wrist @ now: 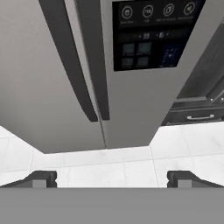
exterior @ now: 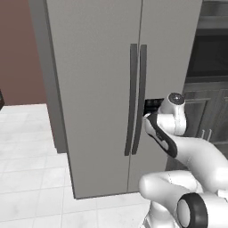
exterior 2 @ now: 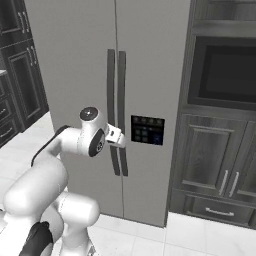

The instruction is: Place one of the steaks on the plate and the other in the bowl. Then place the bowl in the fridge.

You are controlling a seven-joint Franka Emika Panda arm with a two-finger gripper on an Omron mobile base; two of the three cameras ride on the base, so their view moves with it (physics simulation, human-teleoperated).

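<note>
A tall grey fridge (exterior: 102,89) with smooth matte doors, both shut, stands straight ahead. Two long dark handles (exterior: 136,100), slim and slightly bowed, run side by side down the seam between the doors. A dark glossy control panel (exterior 2: 147,130) with small lit squares is set into the right door, just beside the handles.

The white arm reaches toward the fridge front, and its gripper (wrist: 111,179) hangs near the handles at about the panel's height, touching nothing. In the hand view the two dark fingertips (wrist: 41,179) stand wide apart, with nothing between them but floor.

The floor (exterior: 26,147) is pale, glossy square tile with faint grey joints. Right of the fridge is dark wood cabinetry (exterior 2: 215,160) with panelled doors and thin metal pulls, and a black built-in oven (exterior 2: 225,75) above it. Left of the fridge is a plain reddish-brown wall (exterior: 20,53).
</note>
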